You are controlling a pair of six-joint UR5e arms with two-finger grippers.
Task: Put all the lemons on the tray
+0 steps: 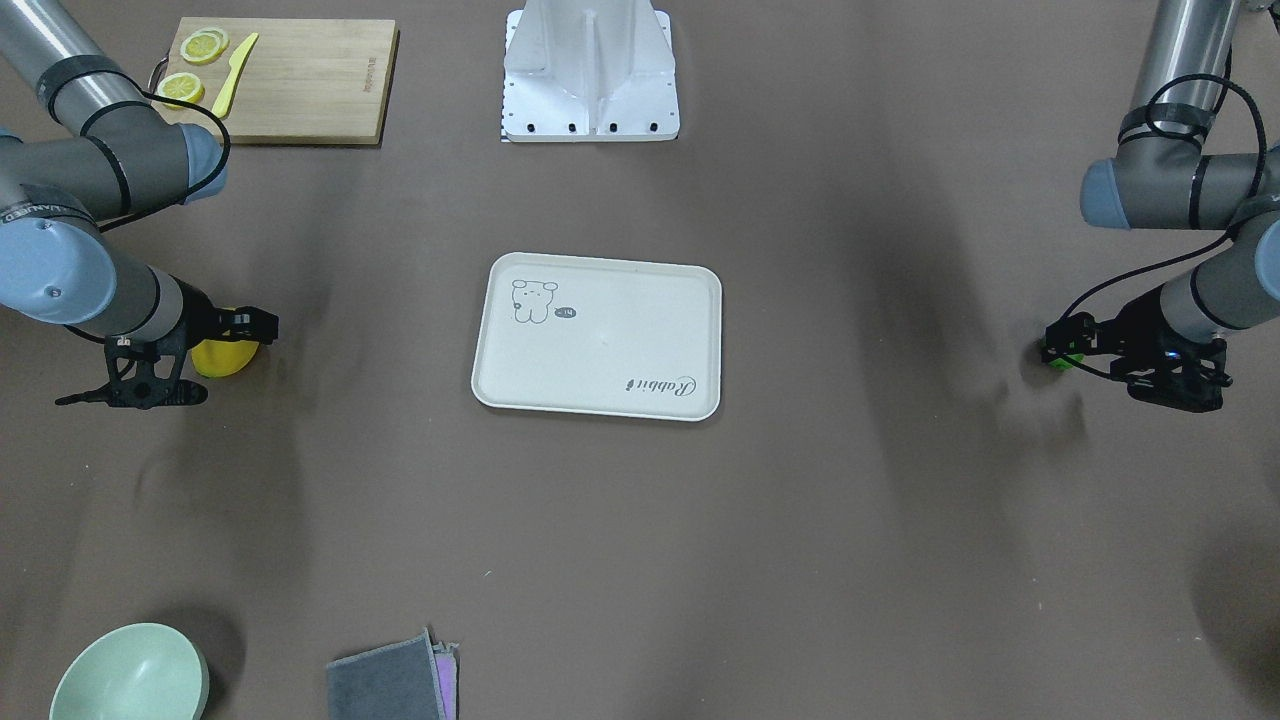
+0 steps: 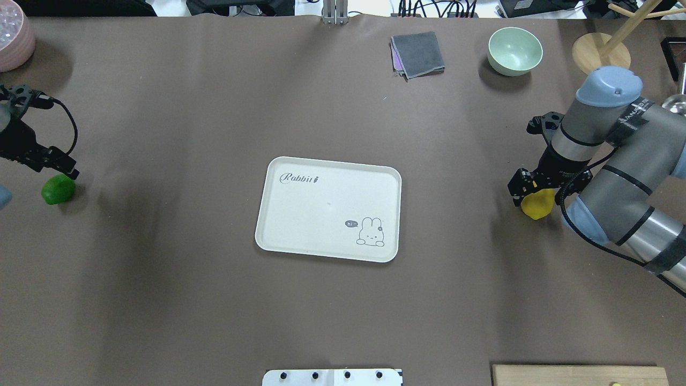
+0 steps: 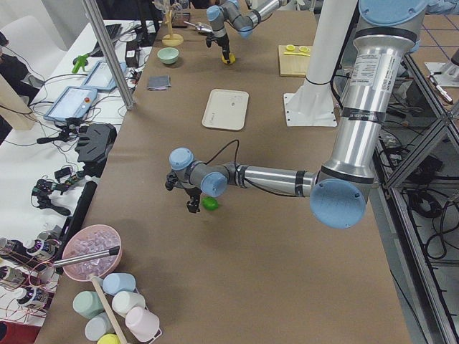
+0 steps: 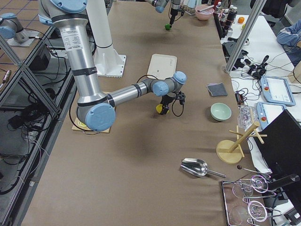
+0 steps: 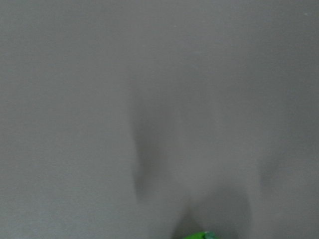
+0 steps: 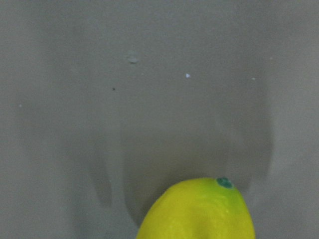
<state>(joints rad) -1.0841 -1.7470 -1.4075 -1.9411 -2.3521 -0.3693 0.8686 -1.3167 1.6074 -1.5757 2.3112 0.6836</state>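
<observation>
The yellow lemon point(image 2: 539, 205) lies on the brown table at the robot's right, and it fills the bottom of the right wrist view point(image 6: 197, 211). My right gripper point(image 2: 528, 187) hangs right over it and looks open; its fingers are out of the wrist view and I cannot tell whether they touch the fruit. The green lemon point(image 2: 58, 188) lies at the far left of the table. My left gripper point(image 2: 63, 170) is just beside and above it and looks open and empty. The cream tray point(image 2: 327, 214) lies at the table's middle with nothing on it.
A wooden cutting board point(image 1: 300, 85) with lemon slices point(image 1: 195, 60) and a yellow knife point(image 1: 235, 72) sits near the robot's right. The robot base point(image 1: 590, 75), a green bowl point(image 2: 514, 51), a grey cloth point(image 2: 418, 53), a wooden rack point(image 2: 600, 51) and a pink bowl point(image 2: 13, 43) line the edges.
</observation>
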